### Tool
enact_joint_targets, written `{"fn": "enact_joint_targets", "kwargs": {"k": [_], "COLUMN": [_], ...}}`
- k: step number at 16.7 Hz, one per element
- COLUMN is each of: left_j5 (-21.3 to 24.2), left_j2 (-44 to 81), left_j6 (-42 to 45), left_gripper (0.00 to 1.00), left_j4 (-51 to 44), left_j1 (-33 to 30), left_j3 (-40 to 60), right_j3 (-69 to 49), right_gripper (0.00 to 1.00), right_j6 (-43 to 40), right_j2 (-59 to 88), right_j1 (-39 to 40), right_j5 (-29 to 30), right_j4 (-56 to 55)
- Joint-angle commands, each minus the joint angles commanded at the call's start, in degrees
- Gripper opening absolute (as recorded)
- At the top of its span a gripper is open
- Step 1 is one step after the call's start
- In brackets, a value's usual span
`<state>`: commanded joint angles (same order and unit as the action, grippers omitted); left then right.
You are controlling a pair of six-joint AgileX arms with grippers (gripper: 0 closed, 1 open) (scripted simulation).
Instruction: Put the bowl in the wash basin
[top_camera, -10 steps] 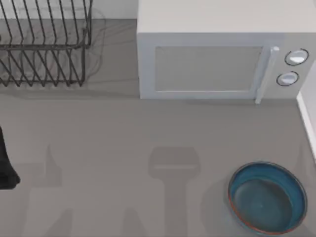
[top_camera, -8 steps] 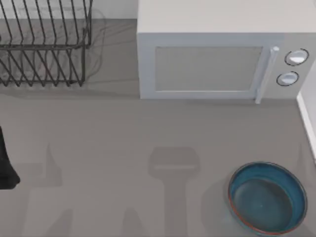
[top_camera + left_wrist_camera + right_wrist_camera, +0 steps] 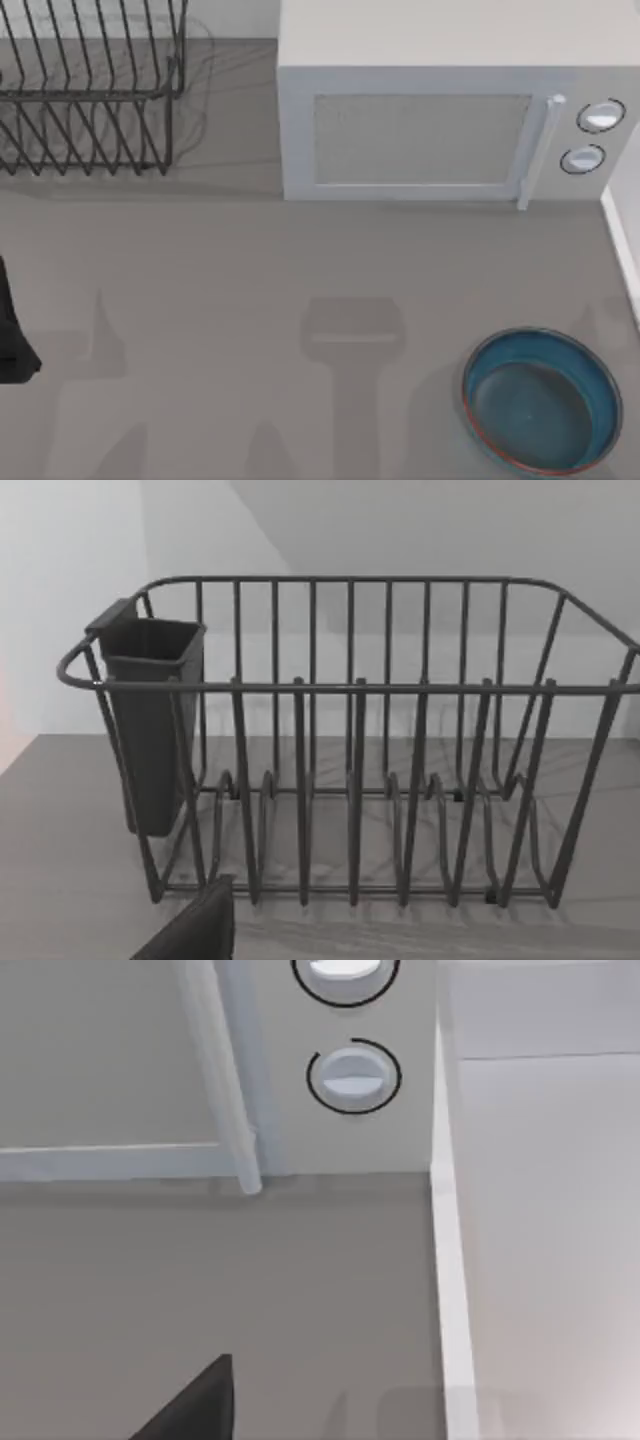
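The bowl [image 3: 542, 400] sits upright on the table [image 3: 250, 300] at its front right, in front of the microwave [image 3: 440, 110] and just beside the white basin edge [image 3: 622, 250]. The left arm [image 3: 12, 330] is at the table's left edge, well apart from the bowl; its wrist faces the rack [image 3: 350, 750] and its dark cup [image 3: 150, 720]. I cannot tell either gripper's state. The right wrist looks at the microwave knob [image 3: 352, 1075] and the basin rim [image 3: 450, 1290].

Rendered kitchen, we judge: white microwave [image 3: 440, 110] with two dials at the back of our grey worktop [image 3: 230, 300], wire dish rack [image 3: 350, 740] with cutlery holder [image 3: 150, 720] beside it.
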<state>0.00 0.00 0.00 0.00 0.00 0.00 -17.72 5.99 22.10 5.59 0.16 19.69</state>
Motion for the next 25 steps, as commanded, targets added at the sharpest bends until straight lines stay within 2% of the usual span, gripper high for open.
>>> {"fn": "enact_joint_targets", "kwargs": {"k": [7,13,21,25], "left_j5": [0.0,0.0,0.0,0.0], "left_j2": [0.0,0.0,0.0,0.0], "left_j6": [0.0,0.0,0.0,0.0], "left_gripper": [1.00,1.00,1.00,1.00], "left_j4": [0.0,0.0,0.0,0.0], "left_j1": [0.0,0.0,0.0,0.0], "left_j3": [0.0,0.0,0.0,0.0], "right_j3": [-24.6,-40.2,-43.0,-38.3], "right_gripper": [1.00,1.00,1.00,1.00], "right_j6": [8.3,13.4,14.3,14.3], "right_j2": [36.3,56.7,60.2,62.4], "right_j1": [8.2,13.3,14.0,14.2], "right_j5": [0.0,-0.1,-0.1,-0.1], "right_j4": [28.8,45.7,48.6,42.1]}}
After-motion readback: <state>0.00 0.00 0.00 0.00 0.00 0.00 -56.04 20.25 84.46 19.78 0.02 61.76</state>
